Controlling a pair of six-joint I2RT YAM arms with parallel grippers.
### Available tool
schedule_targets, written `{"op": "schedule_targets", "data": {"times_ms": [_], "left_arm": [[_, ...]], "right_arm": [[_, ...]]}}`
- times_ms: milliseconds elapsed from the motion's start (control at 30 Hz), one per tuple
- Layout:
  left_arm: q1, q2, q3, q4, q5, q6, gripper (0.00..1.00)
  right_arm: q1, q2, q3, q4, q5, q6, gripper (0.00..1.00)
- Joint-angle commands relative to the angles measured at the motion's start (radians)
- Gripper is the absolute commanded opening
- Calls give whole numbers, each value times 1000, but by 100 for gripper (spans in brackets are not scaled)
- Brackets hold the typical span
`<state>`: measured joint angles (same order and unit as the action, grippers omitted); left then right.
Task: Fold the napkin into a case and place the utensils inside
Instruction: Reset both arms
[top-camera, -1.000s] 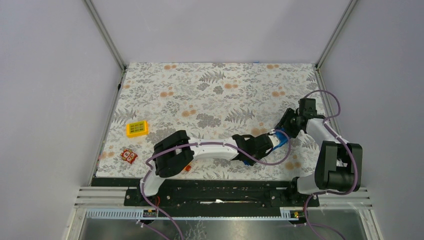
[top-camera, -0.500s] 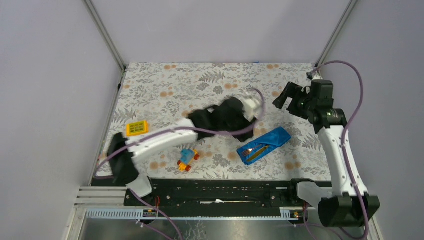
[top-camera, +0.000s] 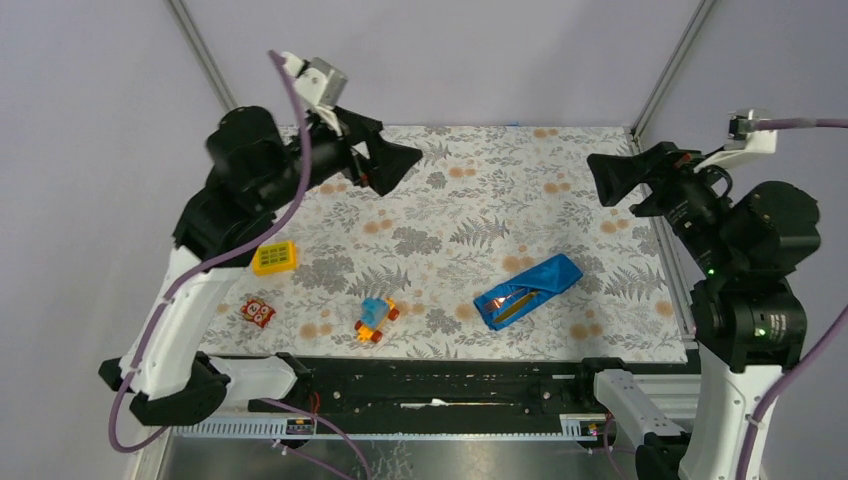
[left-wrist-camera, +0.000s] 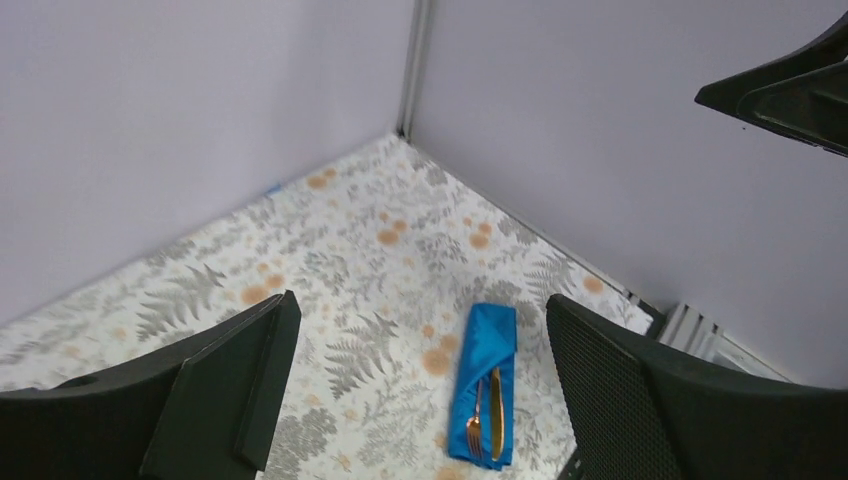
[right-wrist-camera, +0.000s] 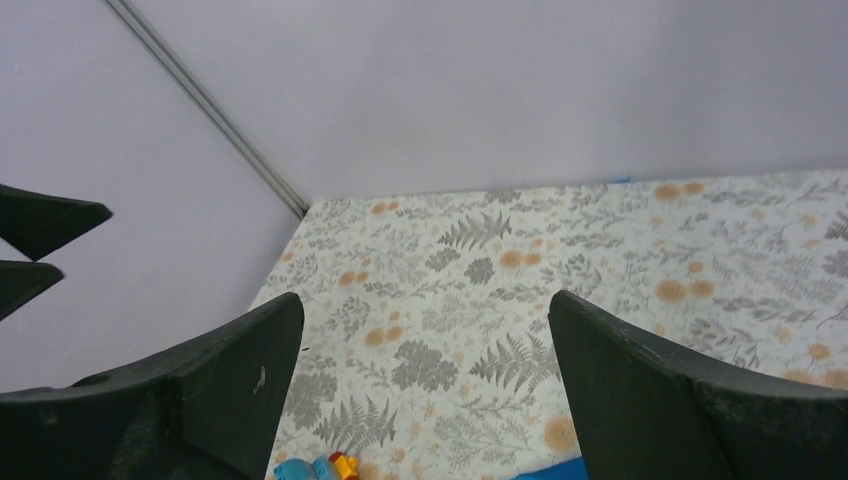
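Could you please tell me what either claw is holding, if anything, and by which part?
Nothing is held: the left claw and the right claw both stand open in the air, away from the napkin with the utensils in it.

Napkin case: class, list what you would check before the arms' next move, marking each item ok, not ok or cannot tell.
1. Napkin folded into a case: ok.
2. Utensils tucked inside, ends showing at the open end: ok.
3. Left jaws open, holding nothing: ok.
4. Right jaws open, holding nothing: ok.
5. Toy car lying apart from the napkin: ok.
6. Fold firm enough to stay shut if lifted: cannot tell.
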<state>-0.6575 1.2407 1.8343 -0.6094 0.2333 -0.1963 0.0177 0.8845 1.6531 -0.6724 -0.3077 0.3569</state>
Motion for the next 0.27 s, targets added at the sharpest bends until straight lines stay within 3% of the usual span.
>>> {"op": "schedule_targets", "data": {"times_ms": [0, 233], "left_arm": [[6, -105, 46, -13, -153, 63, 99], [6, -290, -88, 160, -278, 55, 99]], "right_arm": [[5, 12, 85, -32, 38, -41, 100], [5, -61, 34, 37, 89, -59, 99]]}}
